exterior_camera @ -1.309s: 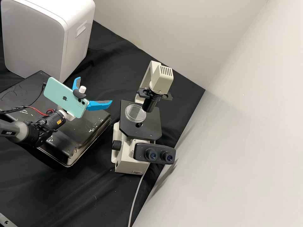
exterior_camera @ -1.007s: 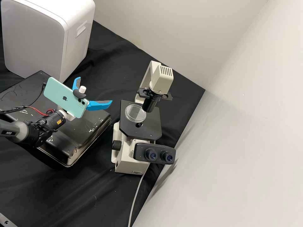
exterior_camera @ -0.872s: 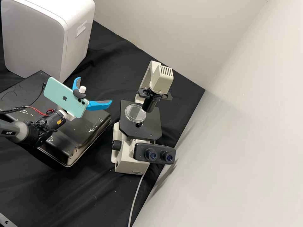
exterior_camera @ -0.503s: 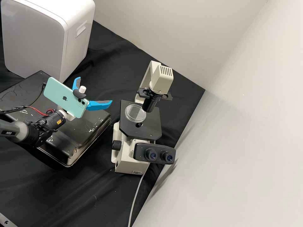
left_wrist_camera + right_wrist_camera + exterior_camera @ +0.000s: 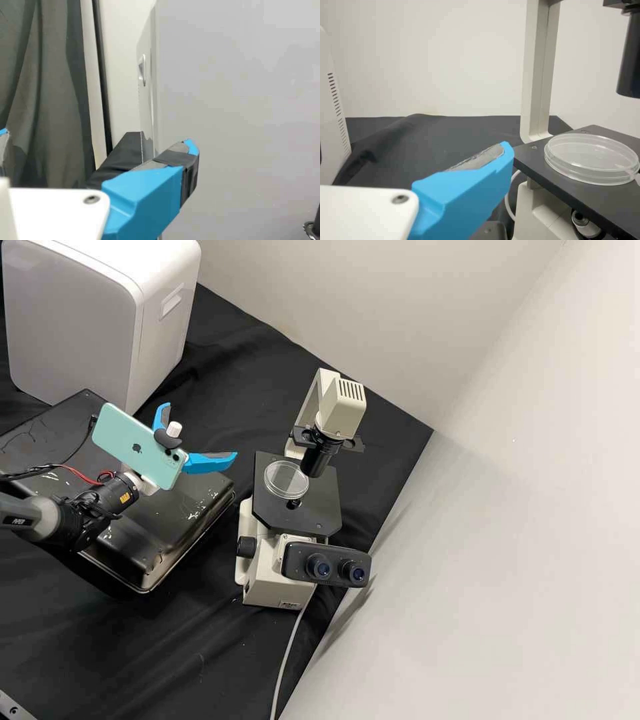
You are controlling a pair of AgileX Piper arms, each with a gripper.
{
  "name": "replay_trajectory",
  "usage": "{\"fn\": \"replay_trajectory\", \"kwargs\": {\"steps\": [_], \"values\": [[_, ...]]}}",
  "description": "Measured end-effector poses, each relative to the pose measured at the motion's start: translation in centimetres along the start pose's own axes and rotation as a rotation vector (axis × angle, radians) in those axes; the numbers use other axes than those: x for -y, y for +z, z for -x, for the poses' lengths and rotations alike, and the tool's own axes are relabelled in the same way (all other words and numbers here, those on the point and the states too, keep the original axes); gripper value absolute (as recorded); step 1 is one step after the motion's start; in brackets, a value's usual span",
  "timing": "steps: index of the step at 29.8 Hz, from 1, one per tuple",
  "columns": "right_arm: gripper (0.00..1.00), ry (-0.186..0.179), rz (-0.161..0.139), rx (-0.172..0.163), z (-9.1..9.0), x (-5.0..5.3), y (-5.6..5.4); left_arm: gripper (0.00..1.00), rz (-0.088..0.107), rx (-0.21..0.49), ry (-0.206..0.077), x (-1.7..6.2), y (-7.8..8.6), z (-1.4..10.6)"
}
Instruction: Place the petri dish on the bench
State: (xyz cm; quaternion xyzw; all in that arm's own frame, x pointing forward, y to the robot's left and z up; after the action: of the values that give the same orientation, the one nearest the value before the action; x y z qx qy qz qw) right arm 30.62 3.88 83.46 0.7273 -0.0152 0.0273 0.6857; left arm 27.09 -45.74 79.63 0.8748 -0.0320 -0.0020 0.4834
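Here, one petri dish point(image 5: 287, 479) atop one microscope point(image 5: 265, 563); right jaws wide and empty, left jaws wide too.

dark grey arm point(image 5: 41, 520), bright blue fingers point(image 5: 211, 461), red cable point(image 5: 67, 471)

From the high camera, my right arm point(image 5: 53, 520) runs off the picture's edge, and the green phone point(image 5: 133, 443) clamped to it covers the body of the right gripper point(image 5: 199, 431). The white box point(image 5: 87, 313) and the grey cable point(image 5: 285, 660) are also cut off. The right wrist camera crops the microscope point(image 5: 537, 75) at its head and the stage point(image 5: 555, 160) at its far side. On the left gripper point(image 5: 96, 137), one finger point(image 5: 2, 132) is a sliver at the edge.
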Motion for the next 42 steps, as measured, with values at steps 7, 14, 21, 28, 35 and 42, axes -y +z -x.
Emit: {"fn": "replay_trajectory", "kwargs": {"steps": [7, 14, 21, 28, 35, 42], "values": [[1.00, 0.000, 0.000, 0.000, 0.0, 0.0, 0.0, 1.00, -0.008, 0.024, -0.057, 1.53, 1.9, 1.5], [1.00, 0.000, 0.000, 0.000, 0.0, 0.0, 0.0, 1.00, -0.017, 0.067, -0.149, 3.45, 4.0, 4.2], [1.00, 0.000, 0.000, 0.000, 0.0, 0.0, 0.0, 1.00, 0.003, 0.098, -0.222, 4.77, 5.6, 6.7], [1.00, 0.000, 0.000, 0.000, 0.0, 0.0, 0.0, 1.00, 0.015, 0.185, -0.265, 5.38, 7.8, 8.8], [1.00, 0.000, 0.000, 0.000, 0.0, 0.0, 0.0, 1.00, 0.042, 0.242, -0.287, 5.47, 9.3, 10.7], [1.00, 0.000, 0.000, 0.000, 0.0, 0.0, 0.0, 1.00, 0.039, 0.305, -0.300, 5.39, 9.8, 12.2]]}}
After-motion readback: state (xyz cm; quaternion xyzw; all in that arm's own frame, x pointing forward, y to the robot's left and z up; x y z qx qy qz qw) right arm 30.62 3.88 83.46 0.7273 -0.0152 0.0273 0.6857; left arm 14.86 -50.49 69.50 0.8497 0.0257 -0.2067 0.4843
